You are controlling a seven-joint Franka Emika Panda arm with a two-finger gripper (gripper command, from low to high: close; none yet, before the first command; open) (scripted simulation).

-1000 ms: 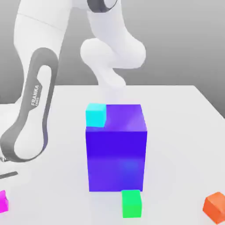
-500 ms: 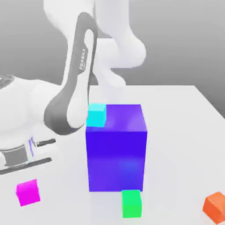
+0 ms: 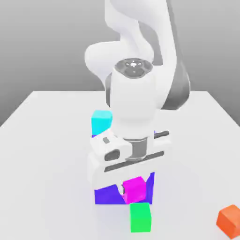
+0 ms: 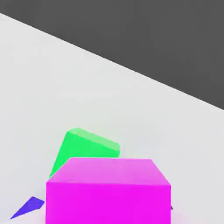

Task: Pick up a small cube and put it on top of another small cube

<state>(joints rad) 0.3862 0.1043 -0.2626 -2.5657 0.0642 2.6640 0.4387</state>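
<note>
Arm (image 3: 133, 101): smooth, glossy white casing, rounded at the bends, tubular between them. Wrist section: white cylinder, sides straight, shading to pale grey along the edges. Its cap (image 3: 134, 68) is dark grey, round, with bright glints and small light marks at the centre. Dark grey panel along the outer side of one link, widening toward the rounded elbow-like end. Grey ring-like collar (image 3: 137, 147) beneath the wrist cylinder. Hand housing (image 3: 126, 164): white, wide, boxy, corners softened; long dark slot-like strip along its face. White rounded lobe on the housing, bearing one small grey square patch and one larger dark oval patch.
</note>
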